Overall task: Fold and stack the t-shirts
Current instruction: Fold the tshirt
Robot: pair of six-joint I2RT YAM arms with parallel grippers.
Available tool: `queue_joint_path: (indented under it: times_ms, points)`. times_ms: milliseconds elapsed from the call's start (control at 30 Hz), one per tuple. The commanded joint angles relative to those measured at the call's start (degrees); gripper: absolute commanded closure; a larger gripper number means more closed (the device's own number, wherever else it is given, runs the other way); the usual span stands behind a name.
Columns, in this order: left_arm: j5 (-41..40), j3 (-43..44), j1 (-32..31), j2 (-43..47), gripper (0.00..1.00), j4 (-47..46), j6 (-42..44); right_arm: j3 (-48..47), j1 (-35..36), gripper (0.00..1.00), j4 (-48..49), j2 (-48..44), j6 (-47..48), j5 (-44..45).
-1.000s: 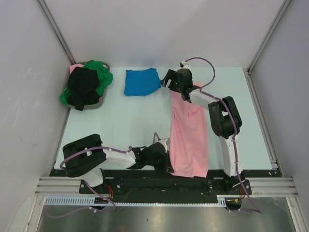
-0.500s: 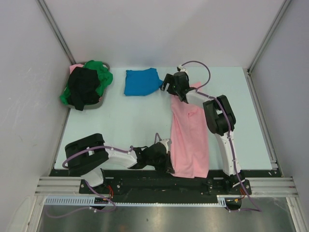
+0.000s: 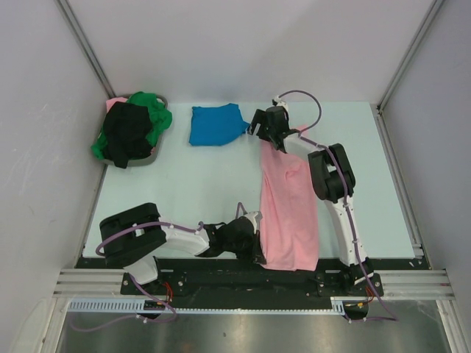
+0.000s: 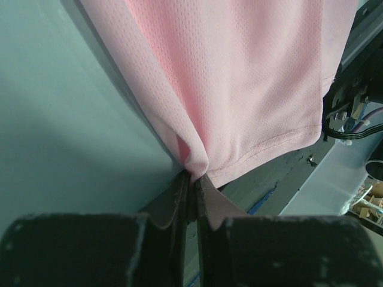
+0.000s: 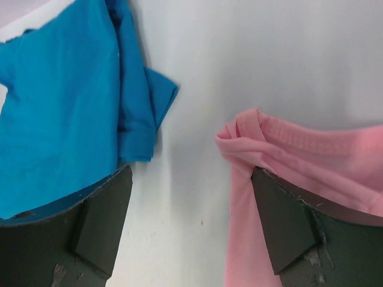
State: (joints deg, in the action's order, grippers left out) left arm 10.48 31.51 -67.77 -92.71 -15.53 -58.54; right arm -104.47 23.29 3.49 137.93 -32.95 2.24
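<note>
The light pink t-shirt (image 3: 288,206) lies in a long strip from the far middle of the table to its near edge. My left gripper (image 3: 257,246) is shut on a pinch of its near left hem, seen close in the left wrist view (image 4: 194,177) with the pink cloth (image 4: 239,78) spread beyond it. My right gripper (image 3: 258,125) is open at the shirt's far left corner. In the right wrist view (image 5: 191,221) its jaws stand wide, with bare table between them, the pink collar (image 5: 299,155) by the right one and the folded bright blue t-shirt (image 5: 60,107) by the left one. The blue shirt (image 3: 215,123) lies at the far middle.
A grey round basket (image 3: 157,154) at the far left holds the green t-shirt (image 3: 156,110), the black t-shirt (image 3: 126,132) and a bit of pink cloth (image 3: 115,103). White walls close in the table on three sides. The pink shirt's hem hangs over the near edge (image 3: 184,259).
My right arm's elbow has drawn in to the left and farther away, while its gripper stays by the pink shirt's far corner. The left arm has not moved.
</note>
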Motion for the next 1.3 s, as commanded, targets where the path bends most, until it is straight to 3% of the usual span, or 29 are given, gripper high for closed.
queue_joint_path:
  times_ms: [0, 233, 400, 633, 767, 867, 1000, 1167, 1267]
  points:
    - [-1.7, 0.6, -0.3, 0.2, 0.88, 2.0, 1.9, -7.0, -1.2, 0.13, -5.5, 4.8, 0.4, 1.1]
    - [-2.4, -0.6, -0.3, 1.3, 0.88, 2.7, 1.2, -18.4, -2.1, 0.12, -11.3, 11.0, 0.1, 1.9]
    - [-5.2, 0.0, -0.3, 2.3, 0.89, 7.2, 0.5, -19.0, -2.6, 0.12, -11.5, 11.0, -0.7, 2.4]
    - [-9.6, 0.4, 0.0, 7.2, 0.86, 12.3, -0.2, -16.7, -3.8, 0.08, -9.4, 4.2, -0.5, 2.2]
    - [-12.6, 0.7, 0.0, 10.3, 0.83, 15.0, 0.3, -15.0, -5.0, 0.01, -10.0, -4.8, -0.4, 1.5]
    - [-13.0, 0.9, 0.0, 11.4, 0.8, 15.1, 0.5, -11.5, -6.4, 0.0, -12.3, -10.6, 0.1, -1.4]
    - [-12.2, 1.2, -0.1, 10.9, 0.77, 13.4, 0.9, -0.9, -7.4, 0.0, -17.5, -25.5, 2.8, -1.6]
    - [-11.0, 1.5, -0.2, 9.7, 0.74, 9.9, 1.2, 25.0, -7.4, 0.0, -24.0, -44.6, 1.1, 3.4]
    - [-9.4, 1.1, -0.6, 10.0, 0.73, 7.6, 0.6, 37.1, -7.6, 0.0, -29.6, -54.6, 1.0, 1.7]
